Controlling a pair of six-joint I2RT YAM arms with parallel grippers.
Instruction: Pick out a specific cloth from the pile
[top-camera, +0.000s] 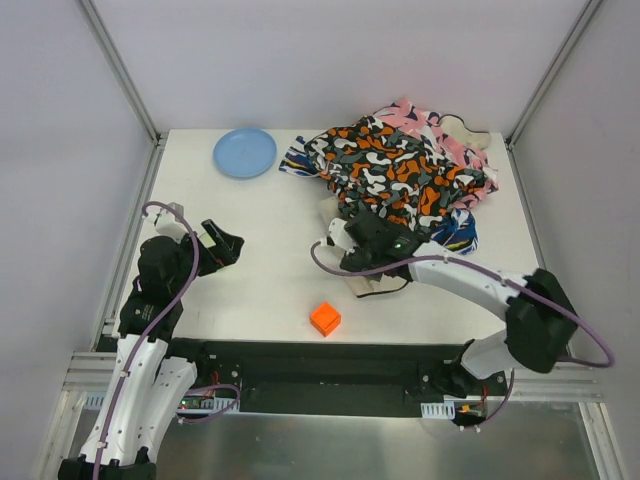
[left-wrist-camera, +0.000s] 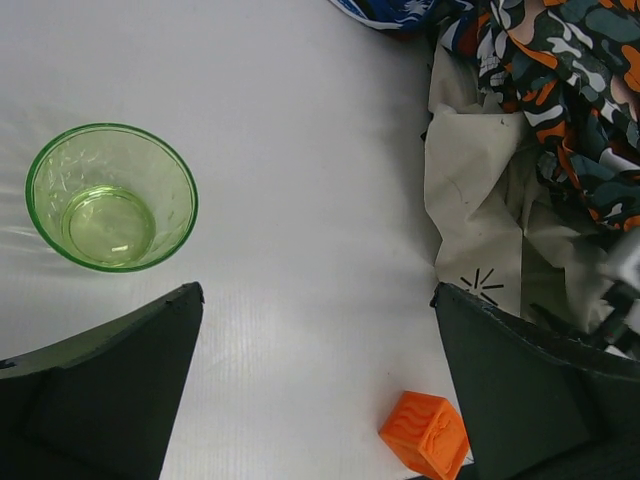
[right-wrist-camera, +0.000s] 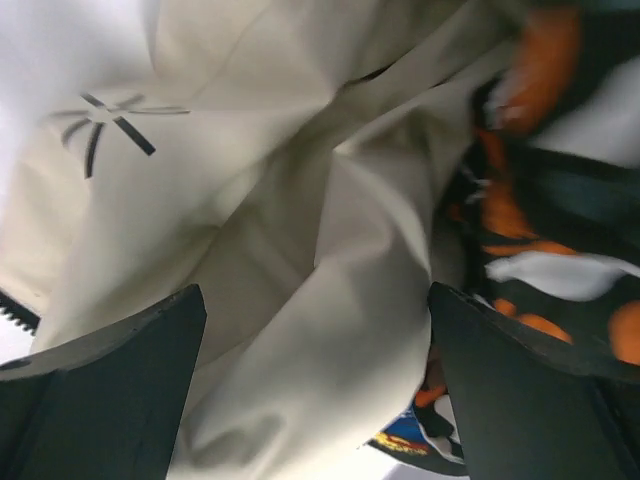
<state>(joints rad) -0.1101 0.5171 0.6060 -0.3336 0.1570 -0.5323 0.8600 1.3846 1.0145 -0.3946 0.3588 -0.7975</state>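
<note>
- Two grippers show here, and both are wide open with nothing in them.
- The right gripper (top-camera: 350, 243) is down low at the near edge of the pile (top-camera: 430, 195). In its own camera, its fingers (right-wrist-camera: 110, 390) stand on each side of a fold of beige cloth (right-wrist-camera: 300, 220). They are not pinching it.
- The left gripper (top-camera: 226, 246) hangs over the bare table (top-camera: 270, 210), well apart from the pile. Its camera looks down on a green glass cup (left-wrist-camera: 110, 195) and an orange block (left-wrist-camera: 425, 432).
- On top of the pile lies a spotted cloth (top-camera: 385, 165) in orange, black and white. A pink cloth (top-camera: 425, 118) sticks out at the far side, and a blue and white cloth (top-camera: 455, 232) peeks out at the near right.
- I cannot see the black cloth in any view. The black bits in view belong to the spotted cloth. I think the black cloth is hidden under the others.
- Because it is hidden, I cannot tell which way it points or where its long side runs.
- Nothing has been picked out yet. I think the job is near its start: finding the black cloth, grabbing it and pulling it free are all left to do.
- A blue plate (top-camera: 245, 152) sits to the left of the pile, not touching it.
</note>
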